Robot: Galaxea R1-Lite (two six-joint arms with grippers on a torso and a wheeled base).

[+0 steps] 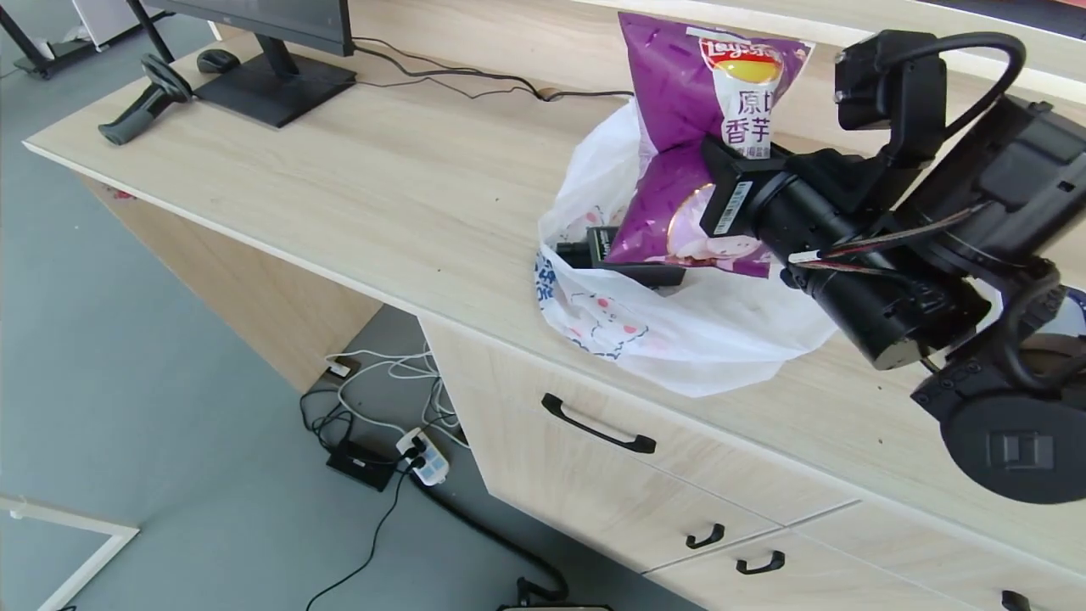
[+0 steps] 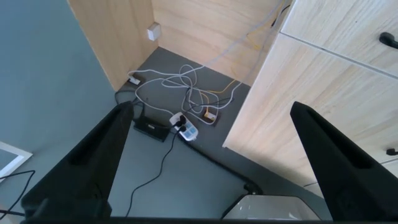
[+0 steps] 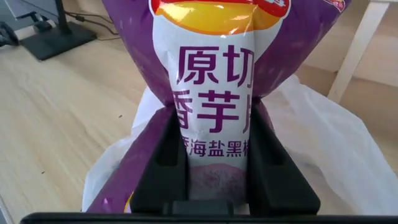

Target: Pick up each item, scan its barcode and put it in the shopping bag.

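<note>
Chip bag (image 1: pixel 679 93) | upright, pinched between right jaws | over shopping bag (image 1: pixel 721 339)

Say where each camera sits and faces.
Head view: on the head, looking down at the pale wooden counter; right arm shows.
Left wrist view: above the open left claw, facing grey floor and white cables.
Right wrist view: behind the right claw, facing the purple crisp bag it grips.
Shared: head and right wrist views show that bag.
</note>
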